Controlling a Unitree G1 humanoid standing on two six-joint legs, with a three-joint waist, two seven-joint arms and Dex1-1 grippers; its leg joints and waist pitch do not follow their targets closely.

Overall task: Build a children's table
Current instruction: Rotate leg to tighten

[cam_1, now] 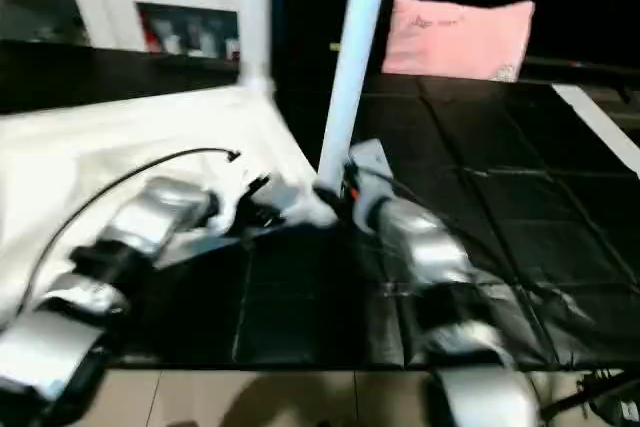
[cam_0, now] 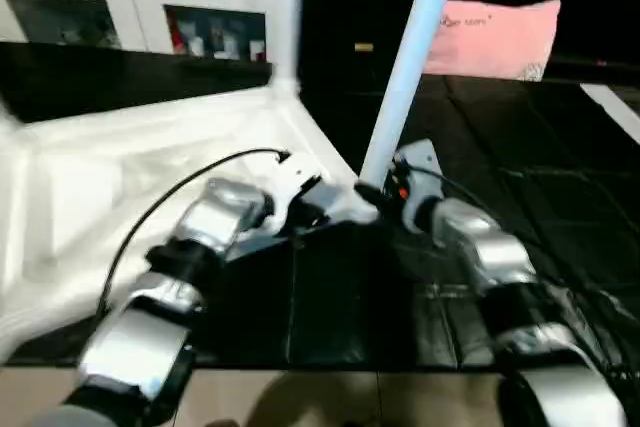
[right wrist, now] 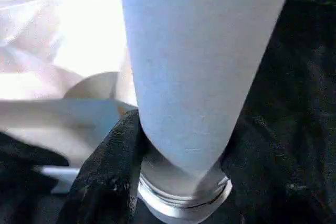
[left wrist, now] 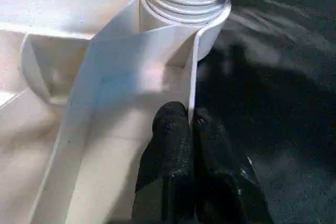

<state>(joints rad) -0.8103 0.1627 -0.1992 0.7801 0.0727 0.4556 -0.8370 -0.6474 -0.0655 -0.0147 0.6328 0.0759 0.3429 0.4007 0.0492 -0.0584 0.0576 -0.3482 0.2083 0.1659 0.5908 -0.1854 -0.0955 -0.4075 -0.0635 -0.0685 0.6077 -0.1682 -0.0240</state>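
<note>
The white tabletop (cam_0: 120,187) lies upside down on the black mat, its ribbed underside facing up. One white leg (cam_0: 291,17) stands upright in the far corner socket. A second leg (cam_0: 412,57) rises tilted from the near right corner socket (left wrist: 184,3). My right gripper (cam_0: 375,192) is shut on this leg's base; the black fingers (right wrist: 110,171) hug the leg (right wrist: 199,66) just above its threaded collar. My left gripper (left wrist: 190,124) is shut on the tabletop's rim wall (left wrist: 157,61) right beside that socket, and it also sits at the corner in the head views (cam_0: 310,202).
A pink pillow (cam_0: 495,37) lies at the back right on the black mat (cam_0: 520,177). A white glass-door cabinet (cam_0: 130,17) stands behind the tabletop. A light floor strip (cam_0: 300,397) runs along the near edge.
</note>
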